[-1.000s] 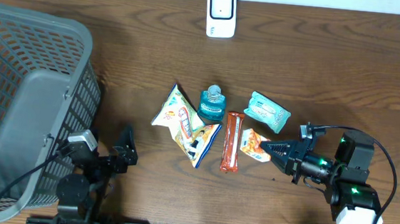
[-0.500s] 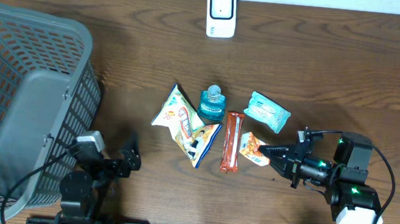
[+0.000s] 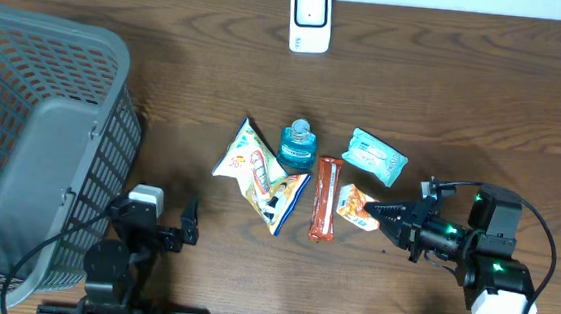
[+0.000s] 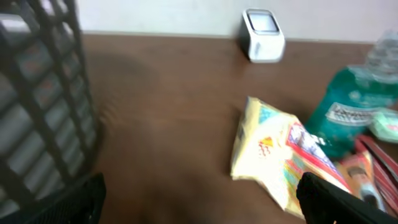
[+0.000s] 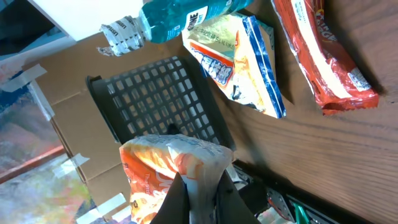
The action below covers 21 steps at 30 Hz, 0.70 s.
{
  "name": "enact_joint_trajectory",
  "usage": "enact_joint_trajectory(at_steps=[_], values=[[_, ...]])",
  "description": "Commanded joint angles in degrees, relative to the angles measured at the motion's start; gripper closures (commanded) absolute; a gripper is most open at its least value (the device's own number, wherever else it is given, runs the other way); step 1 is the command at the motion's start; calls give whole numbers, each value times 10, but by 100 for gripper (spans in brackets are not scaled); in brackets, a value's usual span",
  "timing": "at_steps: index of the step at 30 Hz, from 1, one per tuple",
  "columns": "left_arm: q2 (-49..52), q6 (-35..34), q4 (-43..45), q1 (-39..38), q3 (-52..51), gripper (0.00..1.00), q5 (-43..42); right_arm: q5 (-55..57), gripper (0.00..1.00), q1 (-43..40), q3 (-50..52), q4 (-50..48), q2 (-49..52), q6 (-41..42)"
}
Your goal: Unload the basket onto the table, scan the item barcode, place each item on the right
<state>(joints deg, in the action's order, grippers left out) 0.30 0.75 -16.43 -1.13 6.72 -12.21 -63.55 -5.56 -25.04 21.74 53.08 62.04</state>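
Your right gripper [image 3: 384, 214]: pinched tight on the orange snack packet [image 3: 356, 204], lower right | your left gripper [image 3: 189, 224]: spread wide, empty, lower left

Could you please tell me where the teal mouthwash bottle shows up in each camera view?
Overhead: the teal bottle is at the table's centre, just right of the yellow snack bag.
Left wrist: teal bottle at the right edge, behind the bag.
Right wrist: teal bottle along the top edge, cap pointing left.
Shared landmark: the yellow snack bag next to it.
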Motion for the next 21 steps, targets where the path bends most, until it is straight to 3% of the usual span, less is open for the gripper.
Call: enact_joint_trajectory(at_steps=[1,5,9,21], values=[[2,21,53,1,-26,2,33,0,98,-3,-3,-1,-3,-15],[3,33,134,1,-66,2,21,7,98,-3,-3,0,-3,-15],[16,58,135,1,-65,2,22,7,98,-3,-3,0,-3,-15],[49,35,135,1,-65,2,22,20,98,-3,-3,22,-3,47]])
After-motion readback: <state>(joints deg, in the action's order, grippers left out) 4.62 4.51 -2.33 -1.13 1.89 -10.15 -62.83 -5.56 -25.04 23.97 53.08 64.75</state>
